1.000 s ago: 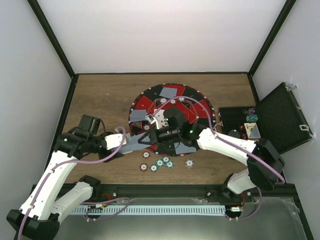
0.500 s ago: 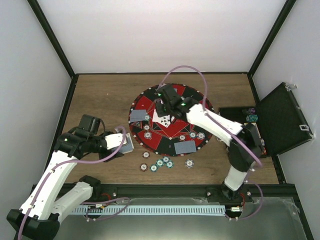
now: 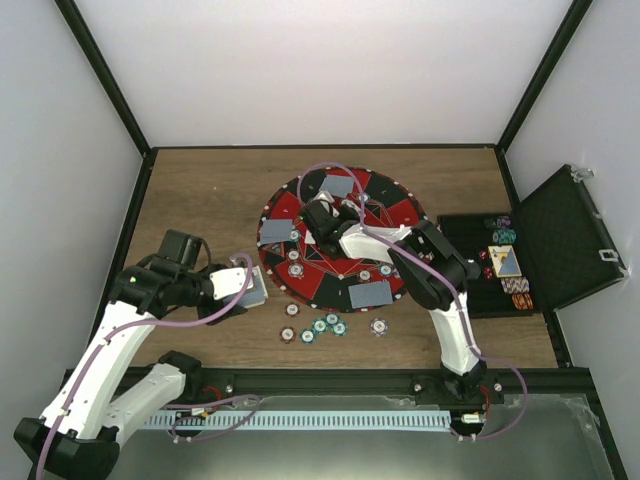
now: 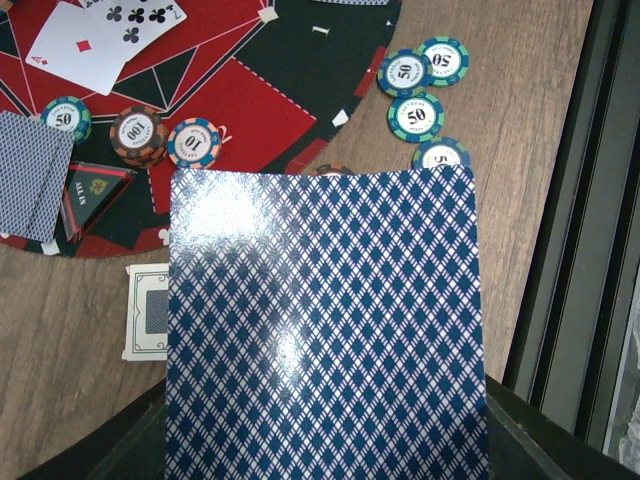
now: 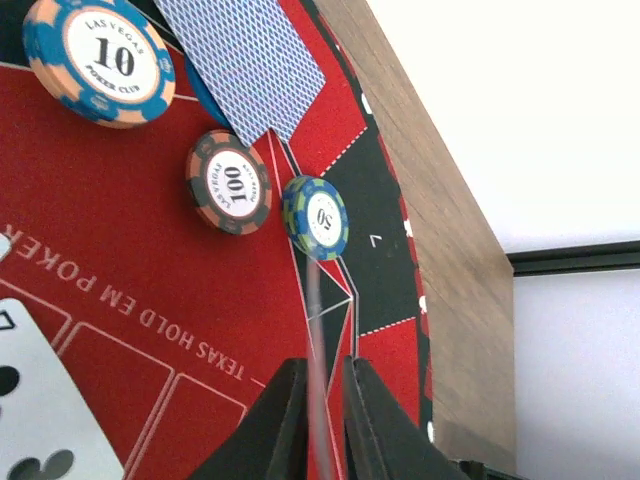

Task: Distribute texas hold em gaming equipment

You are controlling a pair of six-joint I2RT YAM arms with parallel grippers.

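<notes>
My right claw (image 5: 325,366) pinches one playing card (image 5: 314,300) edge-on; a tilted release could land it on the 50 chip (image 5: 315,217); my left claw (image 4: 325,450) clamps the deck (image 4: 325,300).

Glossy card (image 4: 325,330) reflects light; mat (image 4: 270,110) looks matt; table (image 4: 520,150) shows smooth wood grain.

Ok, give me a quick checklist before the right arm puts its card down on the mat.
1. Hold on card by right gripper: ok, pinched edge-on.
2. Which face it shows: cannot tell.
3. That gripper over the mat: ok.
4. Hold of left gripper on deck: ok.
5. Bare table under deck: not ok, a loose card lies there.
</notes>
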